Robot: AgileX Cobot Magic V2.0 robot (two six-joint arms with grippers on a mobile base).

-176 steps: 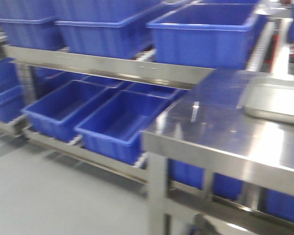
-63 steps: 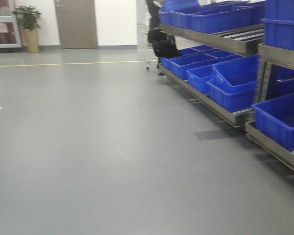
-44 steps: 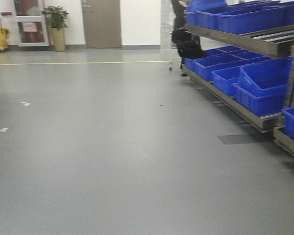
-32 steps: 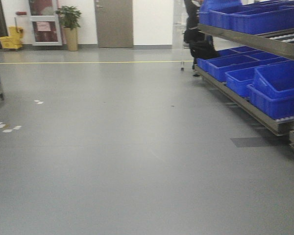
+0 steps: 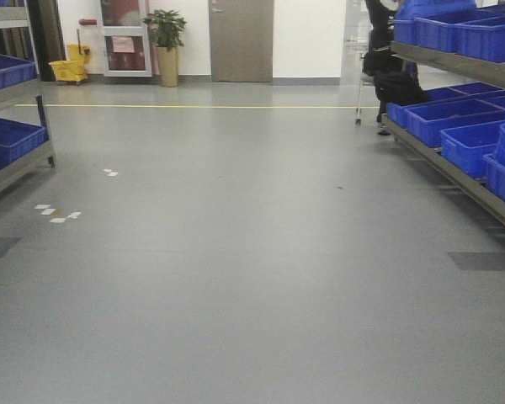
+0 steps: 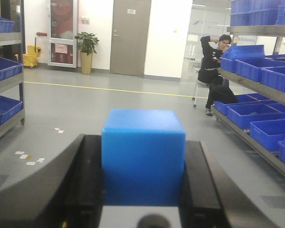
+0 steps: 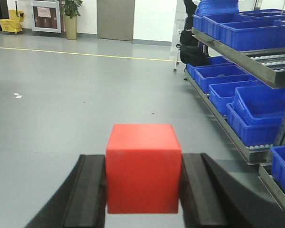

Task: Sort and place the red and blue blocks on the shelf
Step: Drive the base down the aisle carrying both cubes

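Right, my left gripper (image 6: 142,140) is clamped on the blue block (image 6: 143,166). The cube sits square between the two black fingers (image 6: 85,185), both pads pressed to its sides, its top edge standing above them. My right gripper (image 7: 143,156) is closed on the red block (image 7: 142,173) the same way, the cube wedged between the fingers. Both cubes hang over bare grey floor (image 5: 236,252). The shelf (image 7: 237,58) runs along the right side, loaded with blue bins (image 7: 256,111), well apart from either block.
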